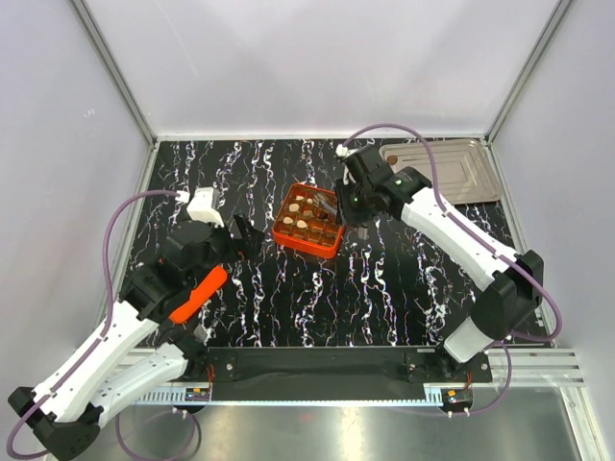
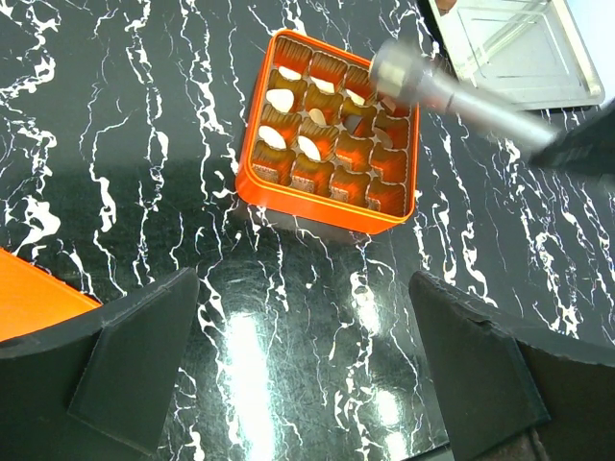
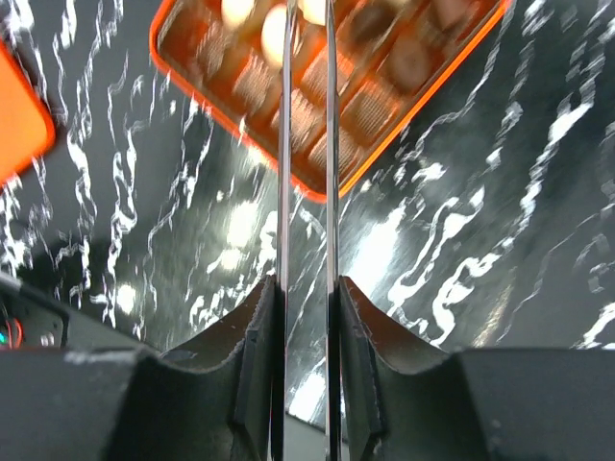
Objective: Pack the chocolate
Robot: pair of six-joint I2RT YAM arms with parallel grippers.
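The orange grid box (image 1: 307, 221) sits mid-table and also shows in the left wrist view (image 2: 332, 134) and the right wrist view (image 3: 327, 86). Several cells hold chocolate: cream pieces (image 2: 281, 99) on its left side, dark pieces (image 3: 413, 58) elsewhere. My right gripper (image 1: 348, 206) (image 3: 307, 288) is shut on metal tweezers (image 3: 330, 192), whose tips reach over the box's far right cells (image 2: 394, 72). Whether the tips hold a piece is hidden. My left gripper (image 1: 245, 235) (image 2: 303, 283) is open and empty, high over the table just left of the box.
A silver metal tray (image 1: 461, 168) (image 2: 519, 48) lies at the back right with one small dark piece (image 1: 391, 158) at its left end. An orange part (image 1: 197, 293) lies on the table beneath the left arm. White enclosure walls bound the black marbled table.
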